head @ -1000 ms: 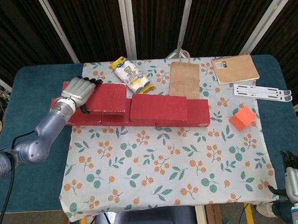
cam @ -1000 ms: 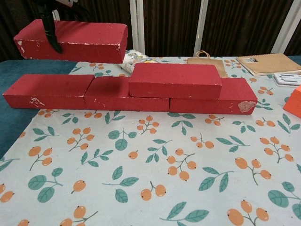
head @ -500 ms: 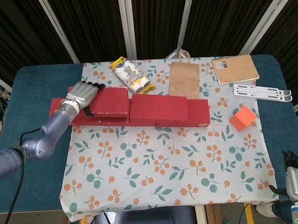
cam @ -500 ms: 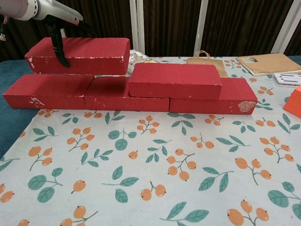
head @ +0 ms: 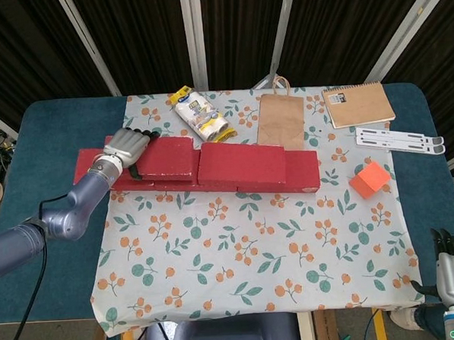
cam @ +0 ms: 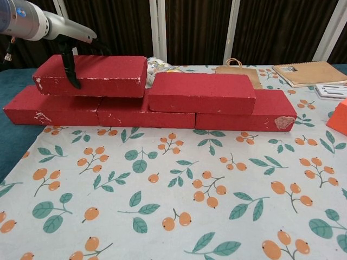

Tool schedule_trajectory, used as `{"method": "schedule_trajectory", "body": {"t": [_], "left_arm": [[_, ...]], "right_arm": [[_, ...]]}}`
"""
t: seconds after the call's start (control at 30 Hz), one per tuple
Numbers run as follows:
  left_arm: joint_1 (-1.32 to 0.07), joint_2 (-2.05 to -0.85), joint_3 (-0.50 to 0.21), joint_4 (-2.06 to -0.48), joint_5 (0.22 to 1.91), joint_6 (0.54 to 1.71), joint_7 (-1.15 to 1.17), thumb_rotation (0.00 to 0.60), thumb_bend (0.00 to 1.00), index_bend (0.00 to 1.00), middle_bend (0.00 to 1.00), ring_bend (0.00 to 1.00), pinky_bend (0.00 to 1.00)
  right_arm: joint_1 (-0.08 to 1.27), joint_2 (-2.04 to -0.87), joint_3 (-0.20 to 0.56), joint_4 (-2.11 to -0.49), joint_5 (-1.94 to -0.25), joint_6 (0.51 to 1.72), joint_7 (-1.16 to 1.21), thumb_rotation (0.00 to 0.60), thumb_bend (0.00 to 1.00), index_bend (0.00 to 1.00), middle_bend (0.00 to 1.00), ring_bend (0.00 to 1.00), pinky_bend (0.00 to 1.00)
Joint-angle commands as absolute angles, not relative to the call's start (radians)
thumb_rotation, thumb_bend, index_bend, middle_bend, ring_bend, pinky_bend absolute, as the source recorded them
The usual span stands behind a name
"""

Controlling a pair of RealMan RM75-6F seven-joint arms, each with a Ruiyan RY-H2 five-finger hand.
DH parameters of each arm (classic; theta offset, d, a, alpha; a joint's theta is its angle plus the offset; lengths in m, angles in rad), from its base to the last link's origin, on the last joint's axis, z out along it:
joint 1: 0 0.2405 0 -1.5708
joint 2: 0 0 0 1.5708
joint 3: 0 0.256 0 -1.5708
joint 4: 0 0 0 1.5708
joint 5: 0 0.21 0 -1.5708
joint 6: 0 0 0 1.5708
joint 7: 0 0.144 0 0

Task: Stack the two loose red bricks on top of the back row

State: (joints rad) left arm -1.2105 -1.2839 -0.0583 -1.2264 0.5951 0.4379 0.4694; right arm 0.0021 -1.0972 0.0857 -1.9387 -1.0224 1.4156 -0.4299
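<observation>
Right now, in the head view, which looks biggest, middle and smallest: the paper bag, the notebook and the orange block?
1. Paper bag, looks biggest.
2. Notebook, a bit smaller.
3. Orange block, clearly smallest.
All three sit at similar distance from the camera, so the order looks reliable.

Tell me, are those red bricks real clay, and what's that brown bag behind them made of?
The red bricks look like painted foam or another light material rather than clay: white shows through at chipped edges and corners, and the left hand grips one by its end. That stays a guess. The brown bag looks like matte kraft paper, lying flat with creases and a twisted handle.
</observation>
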Motion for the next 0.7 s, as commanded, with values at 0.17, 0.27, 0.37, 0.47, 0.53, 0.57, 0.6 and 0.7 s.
{"method": "schedule_trajectory", "body": {"t": [0.17, 0.27, 0.37, 0.47, 0.53, 0.57, 0.6, 0.7], "left_arm": [[-1.220, -1.327, -0.043, -1.162, 0.610, 0.410, 0.429, 0.600, 0.07, 0.30, 0.27, 0.20, 0.22], [-1.225, -1.340, -0.041, -1.149, 0.618, 0.403, 0.420, 0.600, 0.07, 0.31, 0.27, 0.20, 0.22], [-1.230, -1.349, -0.038, -1.142, 0.633, 0.399, 0.409, 0.600, 0.07, 0.31, 0.27, 0.20, 0.22], [-1.235, -1.353, -0.029, -1.137, 0.643, 0.394, 0.403, 0.600, 0.07, 0.31, 0.27, 0.20, 0.22], [-1.238, -1.358, -0.022, -1.130, 0.645, 0.393, 0.399, 0.600, 0.07, 0.31, 0.27, 0.20, 0.22], [-1.239, -1.362, -0.019, -1.126, 0.647, 0.394, 0.397, 0.600, 0.07, 0.31, 0.27, 0.20, 0.22], [-1.240, -1.365, -0.016, -1.122, 0.648, 0.394, 0.395, 0.600, 0.07, 0.31, 0.27, 0.20, 0.22], [-1.244, -1.374, -0.010, -1.111, 0.648, 0.393, 0.386, 0.600, 0.07, 0.31, 0.27, 0.19, 0.22]], "right_arm": [[0.006, -1.099, 0.084, -1.937, -1.017, 1.419, -0.431, 0.600, 0.19, 0.00, 0.00, 0.00, 0.00], [0.006, -1.099, 0.084, -1.936, -1.016, 1.423, -0.431, 0.600, 0.19, 0.00, 0.00, 0.00, 0.00], [0.007, -1.100, 0.083, -1.936, -1.017, 1.427, -0.431, 0.600, 0.19, 0.00, 0.00, 0.00, 0.00], [0.007, -1.100, 0.081, -1.936, -1.018, 1.428, -0.429, 0.600, 0.19, 0.00, 0.00, 0.00, 0.00], [0.008, -1.099, 0.080, -1.937, -1.015, 1.425, -0.427, 0.600, 0.19, 0.00, 0.00, 0.00, 0.00], [0.009, -1.098, 0.080, -1.937, -1.014, 1.425, -0.427, 0.600, 0.19, 0.00, 0.00, 0.00, 0.00], [0.009, -1.098, 0.080, -1.937, -1.013, 1.426, -0.427, 0.600, 0.19, 0.00, 0.00, 0.00, 0.00], [0.009, -1.098, 0.080, -1.937, -1.013, 1.431, -0.428, 0.600, 0.19, 0.00, 0.00, 0.00, 0.00]]}}
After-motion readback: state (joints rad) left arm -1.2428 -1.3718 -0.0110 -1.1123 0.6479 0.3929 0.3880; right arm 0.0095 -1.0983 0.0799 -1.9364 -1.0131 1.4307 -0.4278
